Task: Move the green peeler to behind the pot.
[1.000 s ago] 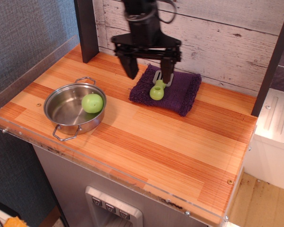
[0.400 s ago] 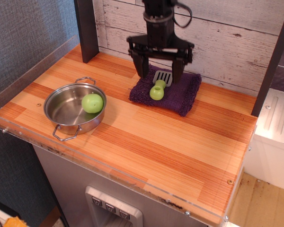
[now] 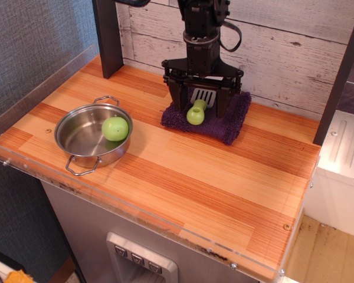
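Purple towel (image 3: 227, 121), green peeler (image 3: 197, 110) between gripper (image 3: 200, 105) fingers

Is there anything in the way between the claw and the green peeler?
Nothing visible. The claw is open, with one finger on each side of the green peeler, which lies on the purple towel. The green ball sits in the pot, away to the side, and the wooden counter behind the pot looks bare.

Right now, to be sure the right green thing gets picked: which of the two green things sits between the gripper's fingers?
The green peeler on the purple towel, straddled by the open gripper; the green ball lies in the pot.
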Robot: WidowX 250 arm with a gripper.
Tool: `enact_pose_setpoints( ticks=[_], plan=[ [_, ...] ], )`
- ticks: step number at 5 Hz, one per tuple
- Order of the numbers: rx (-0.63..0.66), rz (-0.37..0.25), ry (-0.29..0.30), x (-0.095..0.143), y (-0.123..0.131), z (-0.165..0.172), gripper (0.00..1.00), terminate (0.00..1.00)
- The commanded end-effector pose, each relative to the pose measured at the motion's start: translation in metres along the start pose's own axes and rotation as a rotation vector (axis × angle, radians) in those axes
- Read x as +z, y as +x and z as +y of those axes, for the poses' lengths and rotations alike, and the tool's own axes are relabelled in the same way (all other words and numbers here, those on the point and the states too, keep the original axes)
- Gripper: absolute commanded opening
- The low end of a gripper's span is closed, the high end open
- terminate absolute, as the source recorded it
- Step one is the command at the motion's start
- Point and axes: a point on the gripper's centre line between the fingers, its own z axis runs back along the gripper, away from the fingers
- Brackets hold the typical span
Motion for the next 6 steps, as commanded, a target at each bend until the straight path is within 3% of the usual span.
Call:
enact_pose_setpoints(
  ticks=[1,3,4,6],
  plan=[
    [-0.017,-0.037,-0.005,0.010,0.009,0.001,0.00,0.00],
    [-0.040,-0.051,-0.002,0.027,0.014,0.004,0.00,0.00],
    [-0.019,-0.111,0.020,0.053,0.027,0.030,0.00,0.00],
    [-0.042,-0.058,0.074,0.035,0.035,0.083,0.00,0.00]
  ],
)
